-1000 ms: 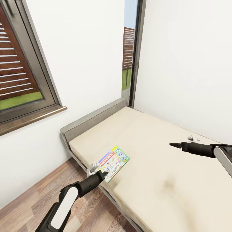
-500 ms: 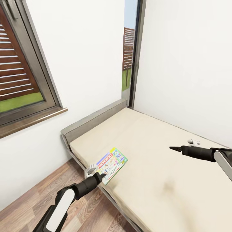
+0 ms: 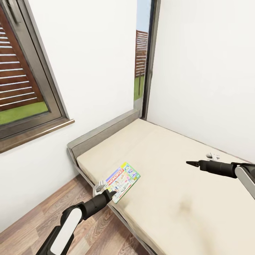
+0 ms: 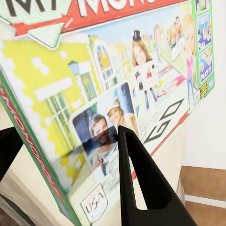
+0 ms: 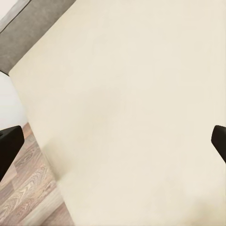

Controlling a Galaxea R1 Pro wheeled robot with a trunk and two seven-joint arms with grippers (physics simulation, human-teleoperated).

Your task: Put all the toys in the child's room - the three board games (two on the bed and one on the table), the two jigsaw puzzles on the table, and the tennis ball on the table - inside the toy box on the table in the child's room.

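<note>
Beige bed (image 3: 170,166) in corner; window (image 3: 24,71) at left; wood floor (image 3: 39,212).

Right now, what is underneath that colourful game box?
The board game lies over the bed's cream mattress edge, the left gripper at its corner. Its underside is hidden.

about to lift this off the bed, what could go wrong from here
The left gripper pinches the board game only at its near corner, so the flat box may pivot or slip out when lifted. The box sits at the bed edge above the floor, so a slip could drop it there. The right gripper hangs open over the mattress, offering no support.
</note>
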